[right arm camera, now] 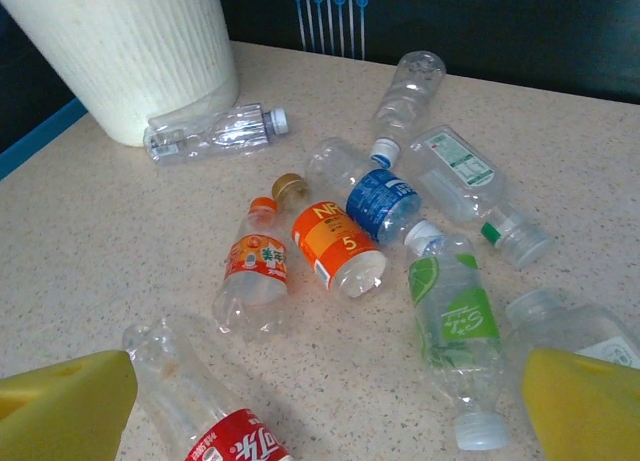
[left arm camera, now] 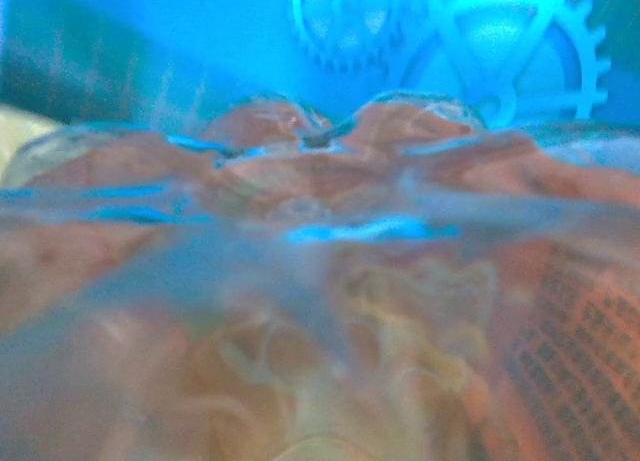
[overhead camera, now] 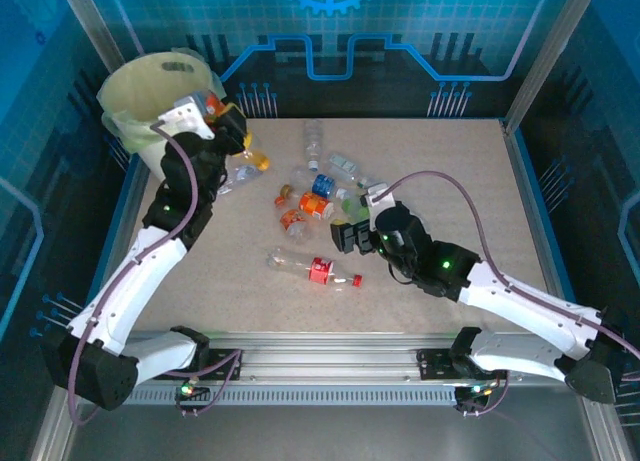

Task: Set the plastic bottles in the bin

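Well, my left hand is opening to let go of a bottle with an orange cap. The bottle hangs just beside the bin, on the bin's right side, not over the open top yet. So the bin lies to the left of that hand and a bit farther back, and I think the drop needs a move that way. In the left wrist view the held bottle is a blur of clear plastic and orange, so I cannot tell which way its long side points.

My right hand is spread wide and holds nothing. It hangs well above the counter. Closest to it is the red-label bottle, lying slantwise between the yellow pads, nearer the left one. Its cap end is cut off at the bottom of the right wrist view. The other loose bottles lie farther out, toward the bin. I cannot tell what lies inside the bin.
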`<state>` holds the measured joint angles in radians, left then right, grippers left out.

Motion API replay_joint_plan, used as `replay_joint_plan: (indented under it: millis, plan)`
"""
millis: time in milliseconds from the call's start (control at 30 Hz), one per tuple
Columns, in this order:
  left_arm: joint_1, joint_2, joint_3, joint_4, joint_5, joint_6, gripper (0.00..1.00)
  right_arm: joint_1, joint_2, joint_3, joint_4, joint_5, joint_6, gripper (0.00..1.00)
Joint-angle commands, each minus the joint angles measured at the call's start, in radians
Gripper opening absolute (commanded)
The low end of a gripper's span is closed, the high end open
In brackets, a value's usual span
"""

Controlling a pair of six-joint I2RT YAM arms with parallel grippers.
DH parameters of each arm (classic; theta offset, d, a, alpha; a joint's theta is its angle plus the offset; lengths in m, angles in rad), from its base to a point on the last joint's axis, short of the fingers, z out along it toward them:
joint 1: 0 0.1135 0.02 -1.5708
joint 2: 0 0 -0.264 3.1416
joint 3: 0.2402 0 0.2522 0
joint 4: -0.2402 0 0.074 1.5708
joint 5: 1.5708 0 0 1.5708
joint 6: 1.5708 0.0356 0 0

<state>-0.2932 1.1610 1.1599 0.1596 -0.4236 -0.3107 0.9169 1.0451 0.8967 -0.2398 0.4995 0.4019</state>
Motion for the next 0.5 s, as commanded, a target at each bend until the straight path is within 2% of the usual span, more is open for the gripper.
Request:
replay_joint_plan:
  millis: [0,233,467]
  plan:
    - [0.051,0.048,0.097,0.142,-0.077,0.17,0.47,-0.023,-0.035,-0.012,0.002,0.031,0.056,1.0]
    - [0.145,0.193,0.267,0.201,-0.058,0.282,0.48,-0.031,-0.056,-0.012,-0.016,0.035,0.073,1.0]
    - [0.249,0.383,0.458,0.166,-0.047,0.33,0.48,-0.034,-0.068,-0.012,-0.019,0.038,0.087,1.0]
